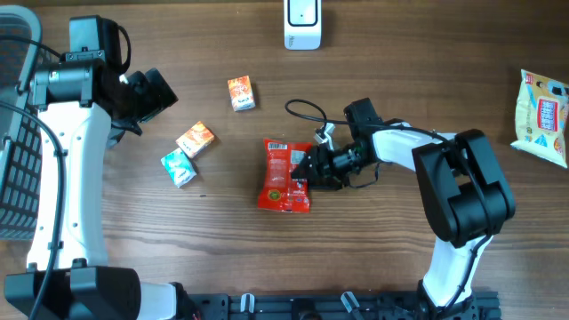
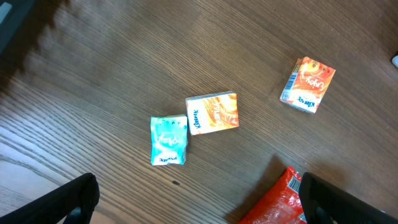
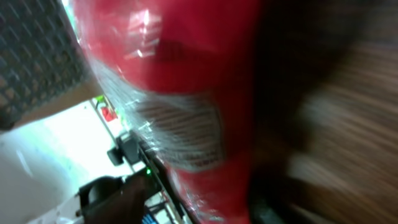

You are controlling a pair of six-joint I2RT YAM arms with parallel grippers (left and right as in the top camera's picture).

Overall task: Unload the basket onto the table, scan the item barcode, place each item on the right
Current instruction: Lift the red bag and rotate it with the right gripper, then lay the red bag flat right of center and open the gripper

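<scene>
The red snack bag [image 1: 283, 178] lies flat near the middle of the wooden table [image 1: 400, 284], and it has a white label patch on its far end. The right claw [image 1: 307, 169] is at the right edge of this bag, with its fingers over the foil. The right wrist view is filled by the blurred red bag very close to the camera, and I cannot tell if the claw already grips the bag or only stands around its edge. The left claw [image 2: 199, 190] is wide open and holds nothing; it hangs over the left part of the table. Below it are 2 small packs touching each other, a teal tissue pack [image 2: 168, 140] and an orange-and-white Kleenex pack [image 2: 212, 113]. A darker orange Kleenex pack [image 2: 308, 84] lies apart from them, further from the robot. The white scanner [image 1: 302, 22] stands at the far edge of the table, well apart from the red bag. A yellow-and-blue snack bag [image 1: 542, 107] lies at the right edge, and a wire basket [image 1: 13, 151] is at the left edge.
</scene>
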